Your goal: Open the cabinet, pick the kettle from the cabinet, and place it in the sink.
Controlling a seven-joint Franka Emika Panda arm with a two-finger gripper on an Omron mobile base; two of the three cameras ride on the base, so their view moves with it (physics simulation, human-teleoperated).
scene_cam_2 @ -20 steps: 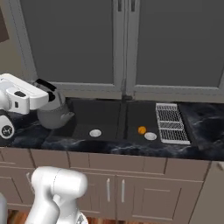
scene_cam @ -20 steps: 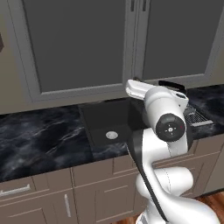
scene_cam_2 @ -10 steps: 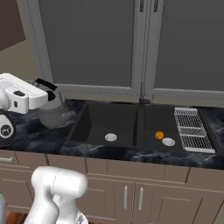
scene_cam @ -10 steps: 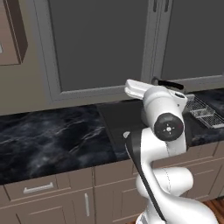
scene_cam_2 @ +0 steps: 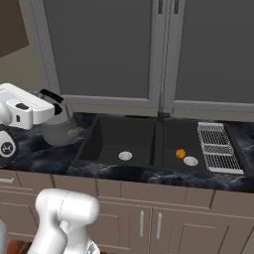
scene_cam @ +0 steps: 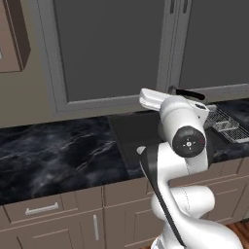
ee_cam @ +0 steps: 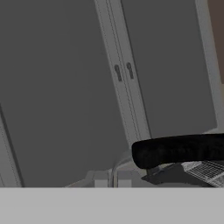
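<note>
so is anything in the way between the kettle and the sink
Nothing visible blocks it. The kettle, held by its black handle in the gripper, hangs just left of the sink, whose near basin holds only its drain disc.

Grey kettle (black handle) upright left of the sink — dark, rectangular

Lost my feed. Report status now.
Gripper shut on kettle handle. Kettle over counter, left of sink, not in basin yet. Orange ball lies in right basin; left basin free.
</note>
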